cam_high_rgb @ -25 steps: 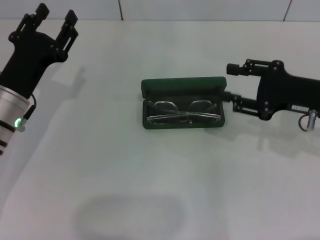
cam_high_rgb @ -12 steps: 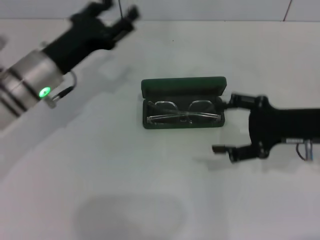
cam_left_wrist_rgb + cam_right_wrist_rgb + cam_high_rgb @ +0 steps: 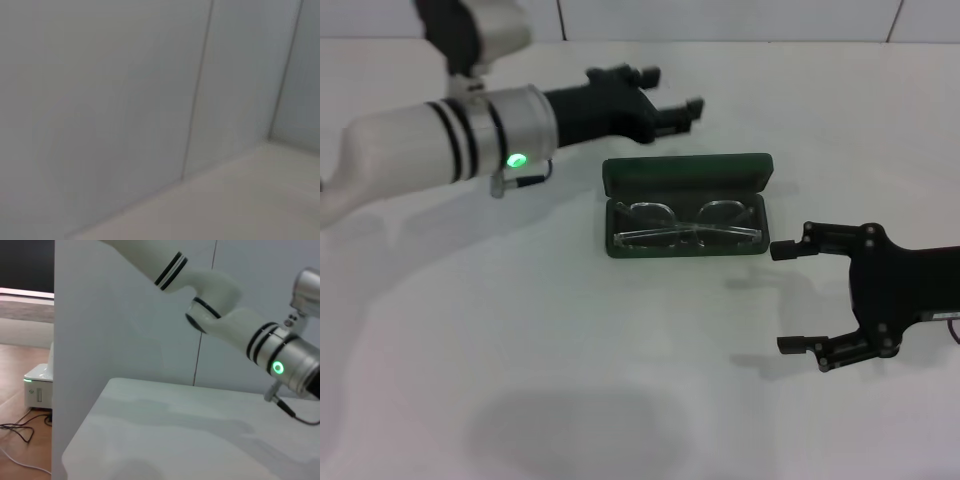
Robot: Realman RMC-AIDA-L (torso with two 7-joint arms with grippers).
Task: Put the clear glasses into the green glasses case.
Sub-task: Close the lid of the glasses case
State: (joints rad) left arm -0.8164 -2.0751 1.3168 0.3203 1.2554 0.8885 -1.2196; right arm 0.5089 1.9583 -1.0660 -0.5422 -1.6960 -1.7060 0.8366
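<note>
One pair of clear glasses [image 3: 687, 225], colourless transparent plastic with two separate lenses and folded temple arms, is seen lying inside the green glasses case [image 3: 686, 176], a dark green rectangular hard shell with rounded corners whose hinged lid is raised at the far side. The glasses are judged to be light, fairly stiff and slippery, and prone to scratching on the lenses; if they had to be lifted, the bridge or the folded temples would be the safer hold. The case is judged rigid and light enough to slide on the white table [image 3: 620, 380] if pushed from one side, so the lid is best pressed down from above at its far edge. With the glasses seated in the tray, the placing is judged done and only the closing is left.

Just beyond the case's far left corner the left gripper [image 3: 672, 92] is held, its black fingers spread apart and nothing between them. Near the case's right end, towards the robot, the right gripper [image 3: 788, 297] is seen with fingers spread wide and empty, apart from the case.
</note>
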